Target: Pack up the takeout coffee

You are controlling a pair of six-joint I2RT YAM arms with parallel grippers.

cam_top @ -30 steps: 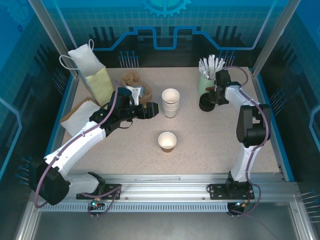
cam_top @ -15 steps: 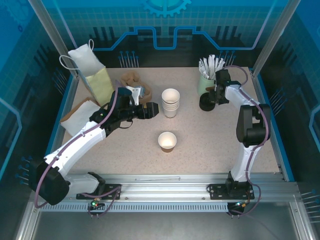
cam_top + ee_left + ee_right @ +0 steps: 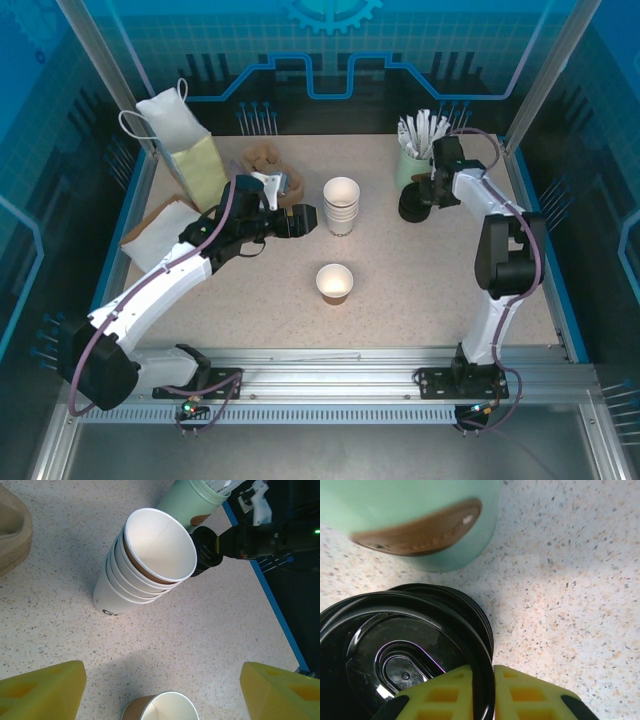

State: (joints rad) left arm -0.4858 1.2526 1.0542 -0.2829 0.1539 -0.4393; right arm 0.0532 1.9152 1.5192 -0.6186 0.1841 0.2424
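The takeout coffee's small brown paper cup (image 3: 335, 283) stands open-topped in the middle of the table, with no lid on it; its rim (image 3: 160, 707) shows low in the left wrist view. My left gripper (image 3: 305, 220) hovers open beside the stack of white cups (image 3: 341, 205), its yellow fingers (image 3: 42, 692) wide apart above bare table (image 3: 165, 695). At the back right, my right gripper (image 3: 430, 195) is shut on the rim of the top black lid (image 3: 415, 650) of a lid stack (image 3: 413, 207), one finger (image 3: 440, 695) inside the rim and one outside.
A mint-green holder (image 3: 412, 165) with white stirrers stands right behind the lids. A white paper bag (image 3: 180, 135) stands at the back left, with brown cardboard (image 3: 265, 160) beside it and flat paper (image 3: 160, 230) in front. Blue rails edge the table.
My right gripper's fingers have drawn together onto the lid's rim, and the right arm has shifted slightly. The left arm and the cups have not moved.
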